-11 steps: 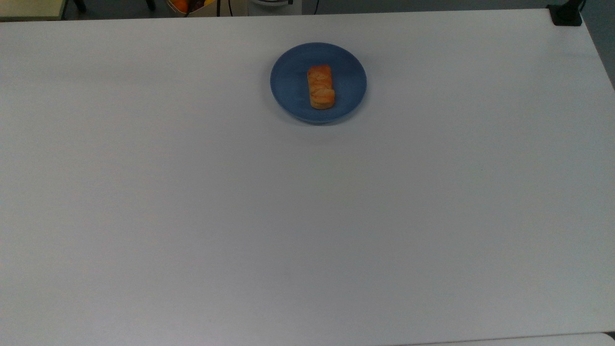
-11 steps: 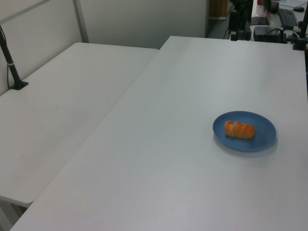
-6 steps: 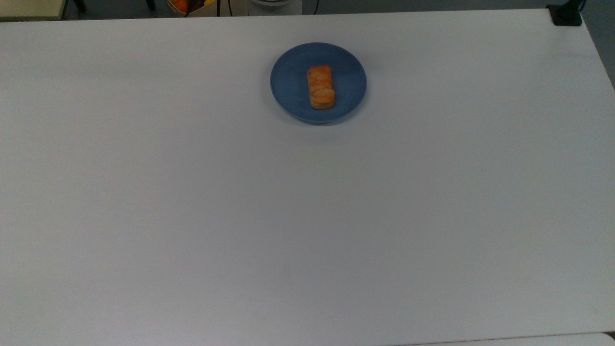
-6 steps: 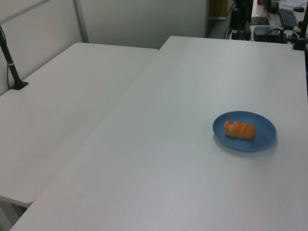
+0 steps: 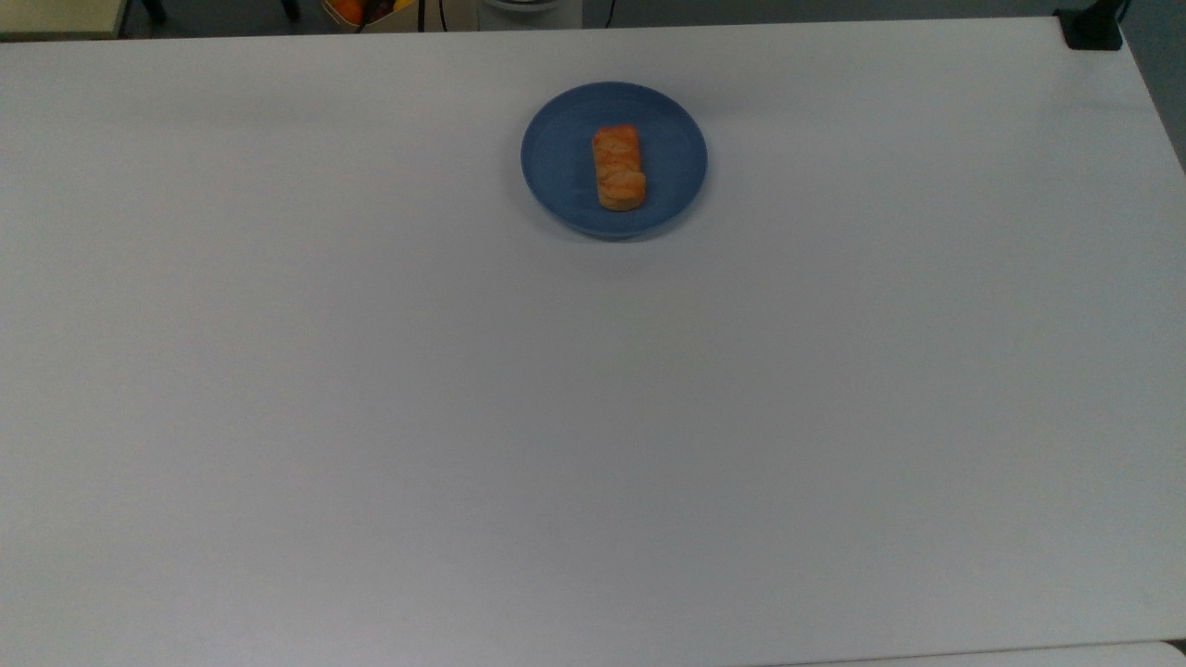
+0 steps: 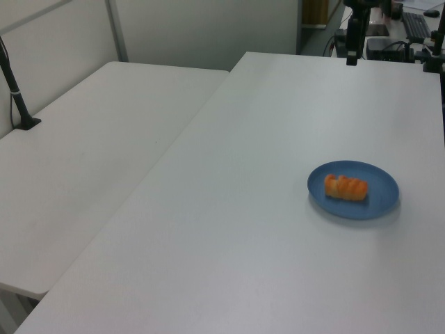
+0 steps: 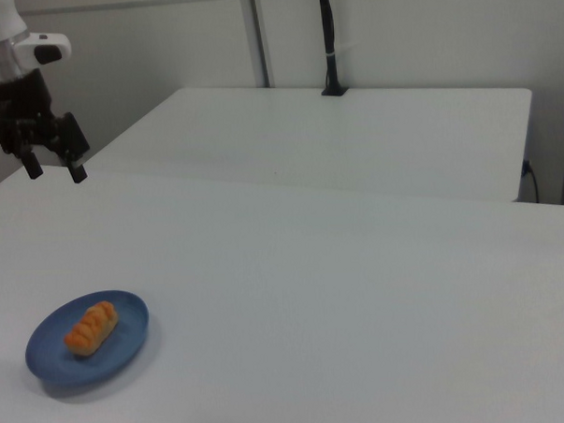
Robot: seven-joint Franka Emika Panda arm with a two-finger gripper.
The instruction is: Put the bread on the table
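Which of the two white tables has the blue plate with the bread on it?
The nearer white table in the right view, under the tool. It carries the blue plate holding the bread. The other table, behind it, carries a black pole.

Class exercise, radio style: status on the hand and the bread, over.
Hand open, empty, high above the table. Bread on the blue plate. Nothing between them.

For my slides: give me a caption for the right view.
Open gripper hangs above the table, away from the bread on a blue plate.
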